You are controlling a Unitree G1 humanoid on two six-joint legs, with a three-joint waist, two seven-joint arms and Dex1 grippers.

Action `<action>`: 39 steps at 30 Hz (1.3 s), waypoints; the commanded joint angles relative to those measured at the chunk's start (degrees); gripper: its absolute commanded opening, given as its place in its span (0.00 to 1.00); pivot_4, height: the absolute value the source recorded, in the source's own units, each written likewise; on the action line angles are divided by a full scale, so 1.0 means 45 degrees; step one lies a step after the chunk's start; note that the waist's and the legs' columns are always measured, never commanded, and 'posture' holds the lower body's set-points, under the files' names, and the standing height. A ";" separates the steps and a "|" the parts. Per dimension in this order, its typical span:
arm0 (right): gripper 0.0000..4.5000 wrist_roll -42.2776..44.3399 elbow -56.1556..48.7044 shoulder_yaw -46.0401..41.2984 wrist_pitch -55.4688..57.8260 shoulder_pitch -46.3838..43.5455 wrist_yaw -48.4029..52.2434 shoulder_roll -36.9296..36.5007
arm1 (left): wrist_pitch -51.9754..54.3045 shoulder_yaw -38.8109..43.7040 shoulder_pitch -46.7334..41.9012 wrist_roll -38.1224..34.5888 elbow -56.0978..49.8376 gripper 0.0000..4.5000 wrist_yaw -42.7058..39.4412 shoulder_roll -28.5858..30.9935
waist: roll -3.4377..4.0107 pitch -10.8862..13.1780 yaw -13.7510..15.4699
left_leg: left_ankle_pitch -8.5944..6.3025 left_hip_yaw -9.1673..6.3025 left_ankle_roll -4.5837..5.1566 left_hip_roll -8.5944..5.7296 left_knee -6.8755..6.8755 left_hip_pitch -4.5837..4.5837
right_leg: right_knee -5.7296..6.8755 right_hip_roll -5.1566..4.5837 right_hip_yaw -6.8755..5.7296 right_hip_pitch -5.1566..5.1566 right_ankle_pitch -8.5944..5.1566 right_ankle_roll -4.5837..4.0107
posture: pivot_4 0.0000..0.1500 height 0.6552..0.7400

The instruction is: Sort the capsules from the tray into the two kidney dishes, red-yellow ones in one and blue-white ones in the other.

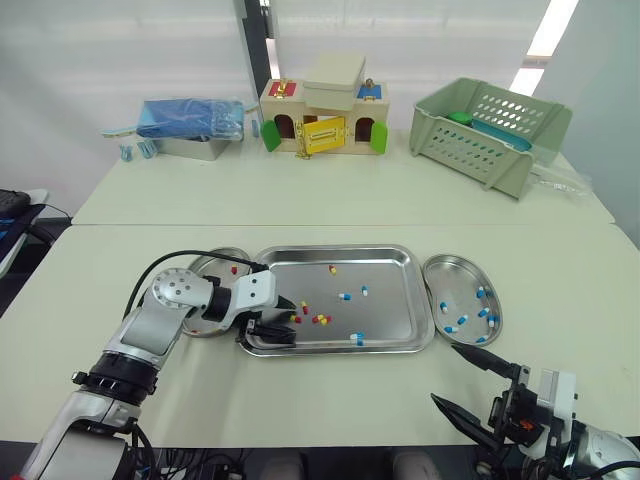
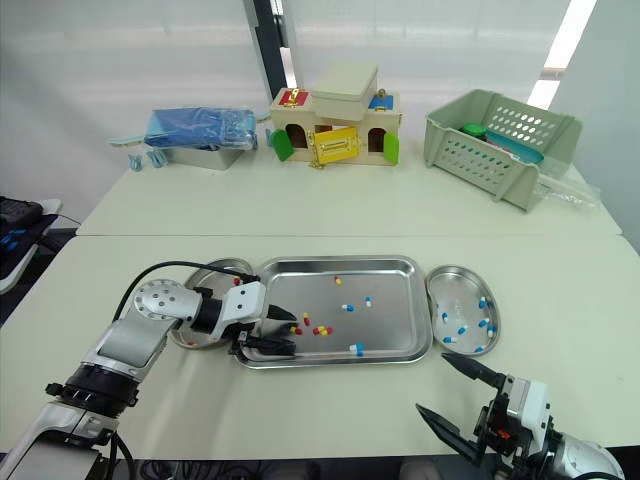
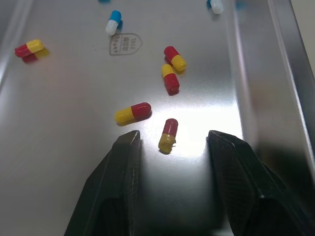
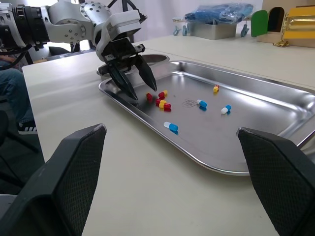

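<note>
Now mid-sort, the left end effector (image 1: 282, 322), jaws spread, straddles a red-yellow capsule (image 3: 168, 134) at 8 o'clock in the tray (image 1: 380, 252); the next move likely calls for closing, lifting and carrying it to the kidney dish (image 1: 212, 263) at 9 o'clock.

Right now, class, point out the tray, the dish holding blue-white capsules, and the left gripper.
tray (image 1: 392, 308): left eye view, bare right floor
blue-white dish (image 1: 456, 277): left eye view, bare floor
left gripper (image 1: 292, 322): left eye view, midway between fingertips
</note>
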 commanded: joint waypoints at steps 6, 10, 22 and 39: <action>1.00 0.0054 -0.0624 -0.0007 -0.0114 0.0137 -0.0225 -0.0065 | 0.0154 -0.0347 -0.0343 0.0457 0.0006 0.50 0.0041 -0.0085 | 0.0000 0.0000 -0.0006 | 0.0000 0.0000 0.0000 0.0000 0.0000 0.0001 | 0.0001 0.0000 0.0000 0.0000 0.0000 0.0000 | 1.00 1.00; 1.00 0.0032 -0.0716 0.0001 -0.0148 0.0281 -0.0310 -0.0060 | 0.0288 -0.0468 -0.0378 0.0682 0.0027 0.42 0.0056 -0.0054 | 0.0000 -0.0001 0.0001 | 0.0000 0.0000 0.0000 0.0000 0.0000 0.0002 | 0.0001 0.0000 0.0000 0.0003 0.0000 0.0000 | 1.00 1.00; 1.00 0.0050 -0.0750 0.0019 -0.0154 0.0362 -0.0293 -0.0077 | 0.0329 -0.0644 -0.0268 0.0969 -0.0054 0.00 0.0089 0.0057 | 0.0011 -0.0011 0.0002 | 0.0000 0.0001 0.0000 0.0000 0.0000 0.0012 | 0.0003 0.0000 0.0002 0.0008 0.0000 0.0000 | 1.00 1.00; 1.00 0.0499 -0.0360 0.0516 -0.0035 -0.0787 0.1729 -0.1229 | 0.4518 0.3083 0.1955 -0.1098 -0.4608 0.00 0.1557 0.2239 | 0.0008 -0.0008 -0.0009 | 0.0000 -0.0005 0.0002 0.0004 -0.0001 0.0006 | 0.0002 0.0001 0.0002 0.0005 0.0000 0.0000 | 1.00 1.00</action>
